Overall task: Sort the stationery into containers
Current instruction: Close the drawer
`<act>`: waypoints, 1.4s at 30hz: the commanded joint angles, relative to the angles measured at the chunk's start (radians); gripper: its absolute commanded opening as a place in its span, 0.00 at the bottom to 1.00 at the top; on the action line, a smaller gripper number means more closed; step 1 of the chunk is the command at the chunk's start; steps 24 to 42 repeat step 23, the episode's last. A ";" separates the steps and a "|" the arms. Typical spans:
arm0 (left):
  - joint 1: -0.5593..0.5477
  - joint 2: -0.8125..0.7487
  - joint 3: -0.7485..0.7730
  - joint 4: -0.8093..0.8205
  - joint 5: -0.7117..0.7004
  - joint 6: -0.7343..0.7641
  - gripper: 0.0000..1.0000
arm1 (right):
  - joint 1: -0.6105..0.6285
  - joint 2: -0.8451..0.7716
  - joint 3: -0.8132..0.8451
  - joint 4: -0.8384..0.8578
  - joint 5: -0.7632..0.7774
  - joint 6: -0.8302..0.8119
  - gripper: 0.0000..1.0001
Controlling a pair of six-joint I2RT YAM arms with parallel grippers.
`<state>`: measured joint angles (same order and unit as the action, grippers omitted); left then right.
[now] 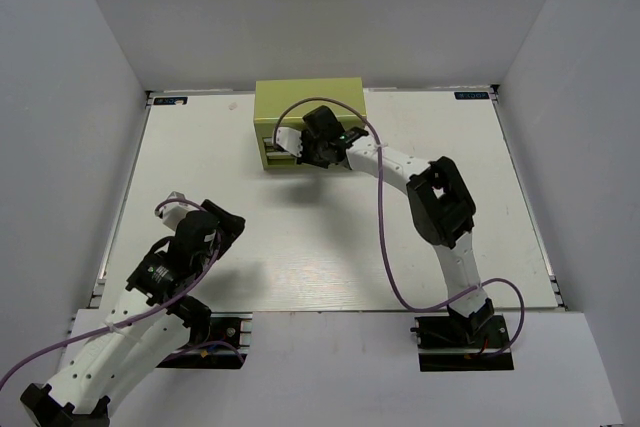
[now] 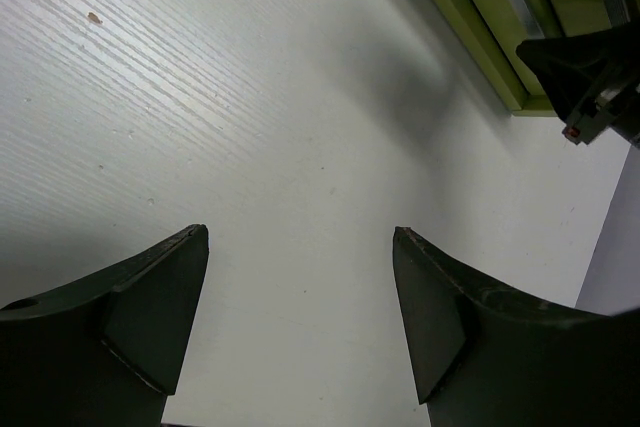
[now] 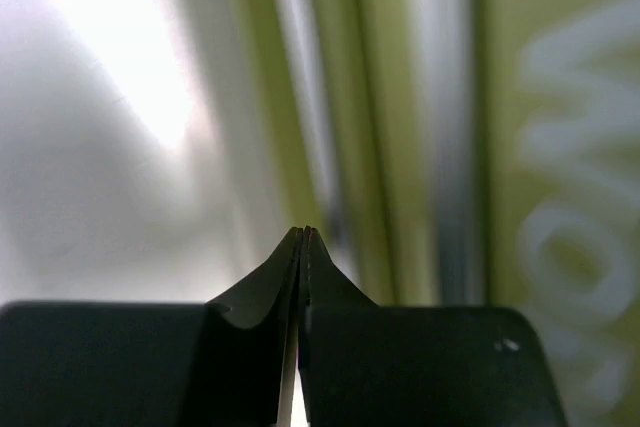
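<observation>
Bolted at the near edge, the left arm (image 1: 110, 347) leans up and right over the white surface (image 1: 300, 257), a purple cable (image 1: 160, 209) looped along it. From overhead its left fingers (image 1: 226, 221) show only as a dark lump, and how they stand cannot be read there. The left wrist view settles it: the left fingers (image 2: 150, 307) are spread wide, released, with nothing but bare surface (image 2: 250, 97) between them. That same view catches, in its upper right corner, the lower edge of the olive-green tool chest (image 2: 480, 17) and a dark part of the right arm (image 2: 585, 62) just before it.

Further right, the overhead view gives the whole tool chest (image 1: 310, 97). It stands at the far middle of the surface, well apart from the left fingers, its pale drawers (image 1: 268, 144) facing the arms. The right arm (image 1: 440, 197) bends left from its base and its tip is close at that front; touching or not cannot be told. Overhead the wrist hides the tip, but the right wrist view shows the right fingers (image 3: 255, 312) clenched tip to tip, grasping nothing, before blurred green and pale bands of the tool chest (image 3: 390, 97), with faint lettering (image 3: 570, 227) at the right edge. Whether any drawer stands ajar, and what the drawers hold, cannot be told from any view
</observation>
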<state>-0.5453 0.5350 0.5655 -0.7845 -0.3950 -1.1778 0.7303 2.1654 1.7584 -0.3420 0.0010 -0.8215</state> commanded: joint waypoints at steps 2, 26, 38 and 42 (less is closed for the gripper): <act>-0.001 0.000 0.008 0.013 0.010 0.021 0.84 | -0.029 -0.203 -0.129 -0.060 -0.329 -0.011 0.05; -0.001 0.154 -0.006 0.453 0.228 0.334 0.99 | -0.112 -0.823 -0.609 0.197 0.109 0.553 0.90; -0.001 0.154 -0.006 0.453 0.228 0.334 0.99 | -0.112 -0.823 -0.609 0.197 0.109 0.553 0.90; -0.001 0.154 -0.006 0.453 0.228 0.334 0.99 | -0.112 -0.823 -0.609 0.197 0.109 0.553 0.90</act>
